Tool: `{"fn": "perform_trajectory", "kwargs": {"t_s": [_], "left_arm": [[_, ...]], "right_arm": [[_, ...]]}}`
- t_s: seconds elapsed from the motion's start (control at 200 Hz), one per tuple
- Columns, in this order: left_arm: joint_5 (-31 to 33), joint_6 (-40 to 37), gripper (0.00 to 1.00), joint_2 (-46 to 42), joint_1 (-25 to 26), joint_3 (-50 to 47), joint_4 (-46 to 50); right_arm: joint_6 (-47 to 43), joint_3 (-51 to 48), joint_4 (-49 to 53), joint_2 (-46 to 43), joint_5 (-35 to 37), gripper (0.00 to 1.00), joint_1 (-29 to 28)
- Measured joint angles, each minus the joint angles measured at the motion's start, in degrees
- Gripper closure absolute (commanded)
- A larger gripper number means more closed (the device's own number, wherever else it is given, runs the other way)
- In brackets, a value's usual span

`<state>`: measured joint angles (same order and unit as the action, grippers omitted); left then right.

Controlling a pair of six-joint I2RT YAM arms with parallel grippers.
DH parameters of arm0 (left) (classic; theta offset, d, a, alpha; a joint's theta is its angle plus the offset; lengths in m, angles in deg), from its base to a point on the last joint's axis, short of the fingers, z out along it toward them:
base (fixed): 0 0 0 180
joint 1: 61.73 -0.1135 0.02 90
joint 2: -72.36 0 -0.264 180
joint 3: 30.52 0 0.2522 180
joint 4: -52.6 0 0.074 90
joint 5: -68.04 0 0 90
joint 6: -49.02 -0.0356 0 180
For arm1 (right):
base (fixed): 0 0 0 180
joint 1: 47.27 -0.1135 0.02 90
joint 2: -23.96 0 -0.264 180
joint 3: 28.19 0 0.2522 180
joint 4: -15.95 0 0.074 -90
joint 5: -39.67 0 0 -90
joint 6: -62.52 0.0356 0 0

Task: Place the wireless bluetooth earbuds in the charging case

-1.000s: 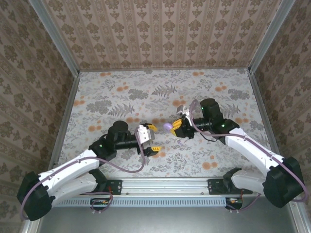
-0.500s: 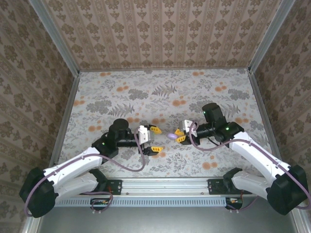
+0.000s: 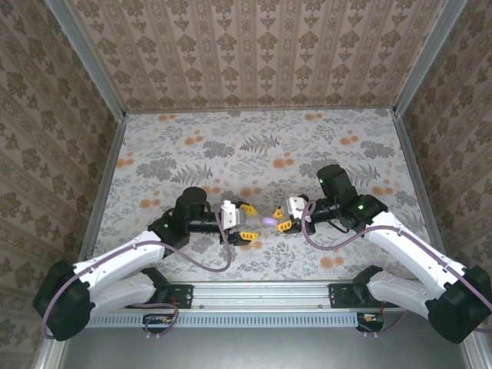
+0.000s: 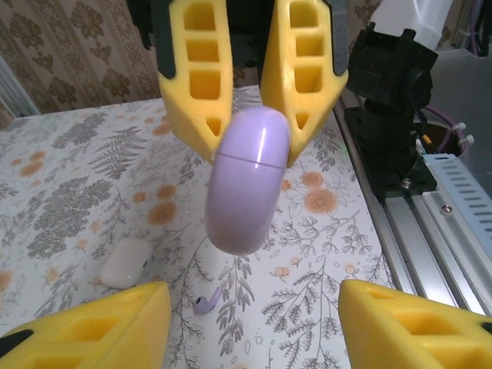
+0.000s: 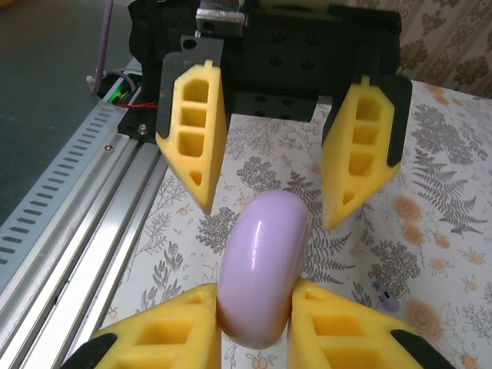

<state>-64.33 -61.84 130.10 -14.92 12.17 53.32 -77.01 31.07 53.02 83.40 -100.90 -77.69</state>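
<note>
Cloth printed with grey ferns and orange flowers covers the desk [image 3: 254, 138]. Brown patterned wallpaper lines the walls [image 3: 254, 54] at the far end and on both sides, with grey metal posts in the corners. A slotted metal rail [image 3: 261, 296] runs along the near edge and carries the bases of both arms.

The left arm [image 3: 123, 261] and the right arm [image 3: 400, 238] reach in toward the middle of the desk, nearer the rail than the far wall, and their yellow fingers face each other. A purple cable [image 3: 204, 261] loops off each arm.

The case [image 3: 268, 221], a smooth lilac capsule with a thin seam around it, hangs in the air between them, above the cloth. The right jaws are clamped on its right end, one finger pressed to each side. The left jaws stand open, one finger either side of the case's free left end; a gap shows on both sides and they do not touch it.

On the cloth under the case lies one small lilac earbud [image 4: 206, 302]. Just beyond it, toward the far side, sits a white pod [image 4: 125, 262], apart from the earbud. Seen from the left wrist, the right arm's black base [image 4: 396, 84] stands behind the case, beside the rail.
</note>
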Motion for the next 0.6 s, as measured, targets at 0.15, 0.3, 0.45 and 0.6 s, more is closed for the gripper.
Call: {"fn": "perform_trajectory", "kwargs": {"t_s": [0.15,0.3,0.45,0.6], "left_arm": [[-0.20,-0.55,0.49,0.55,0.13,0.63,0.44],[-0.35,-1.62,0.54,0.55,0.48,1.05,1.09],[-0.72,-3.43,0.56,0.55,0.79,2.58,3.30],[-1.27,-4.92,0.60,0.55,0.85,3.50,4.68]], "right_arm": [[-0.24,1.55,0.13,1.60,-0.55,0.77,-1.05],[-1.60,3.85,2.23,3.69,-0.48,0.77,-1.99],[-3.10,5.92,4.57,6.01,-0.52,0.77,-2.49],[-4.59,8.66,7.34,9.27,-0.94,0.77,-2.75]]}}
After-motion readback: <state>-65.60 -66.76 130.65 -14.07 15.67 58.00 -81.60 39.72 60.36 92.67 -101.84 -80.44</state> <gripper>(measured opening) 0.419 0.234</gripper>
